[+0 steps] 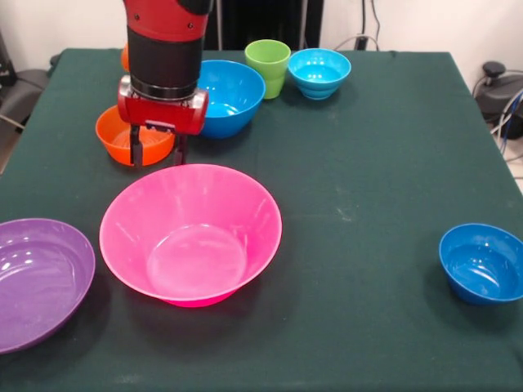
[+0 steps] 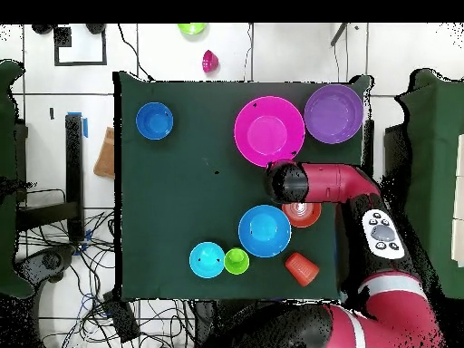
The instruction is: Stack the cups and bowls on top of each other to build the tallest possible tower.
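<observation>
The gripper (image 1: 157,153) hung low over the green table (image 1: 359,147), its two dark fingers (image 1: 136,152) spread apart with nothing between them, the tips just behind the far rim of the huge pink bowl (image 1: 190,233). In the front view the left finger stood in front of the small orange bowl (image 1: 114,135), which sat at about ten o'clock from the gripper; whether it touched that bowl could not be told. At one o'clock from the gripper, just beside it, lay the medium blue bowl (image 1: 233,94), and beyond that, further toward two o'clock, the lime green cup (image 1: 267,65) stood upright with the small cyan bowl (image 1: 319,72) just to its right. The pink bowl lay at six o'clock, directly in front of the gripper, and the large shallow purple bowl (image 1: 37,278) at about eight o'clock, near the pink one. The small dark blue bowl (image 1: 482,263) sat well apart at four o'clock. From overhead the orange ribbed cup (image 2: 301,268) lay near the table's edge, beside the blue bowl. Every bowl and cup stood singly on the cloth.
</observation>
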